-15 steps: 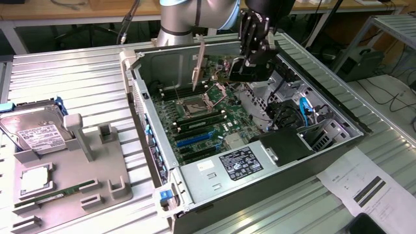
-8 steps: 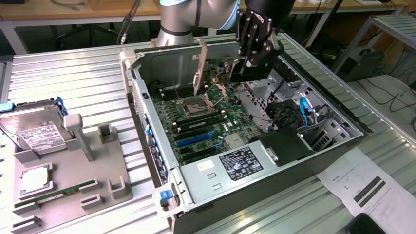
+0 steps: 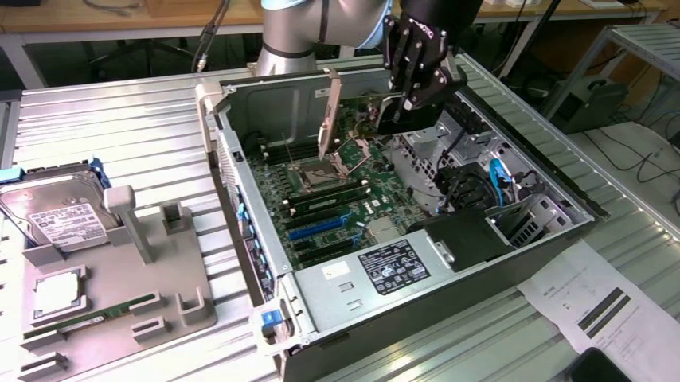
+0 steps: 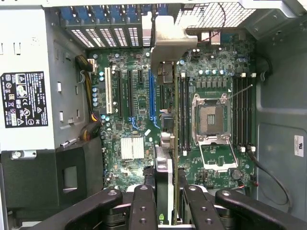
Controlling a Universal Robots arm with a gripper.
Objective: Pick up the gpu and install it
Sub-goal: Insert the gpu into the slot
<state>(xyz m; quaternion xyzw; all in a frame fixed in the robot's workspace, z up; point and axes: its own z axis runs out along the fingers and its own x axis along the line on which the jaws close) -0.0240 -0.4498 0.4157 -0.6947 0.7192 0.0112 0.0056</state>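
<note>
I have the end effector (image 3: 404, 107) clenched on the gpu (image 3: 331, 111); the card stands on edge between the fingers (image 4: 144, 206), over the motherboard (image 3: 330, 199) inside the open case (image 3: 228, 159); its silver bracket is at the end away from the grip, toward the exterior view's left; I cannot tell whether it touches a slot.

1 gpu (image 3: 331, 111), 1 HDD (image 3: 53, 211), 1 case (image 3: 266, 103)
</note>
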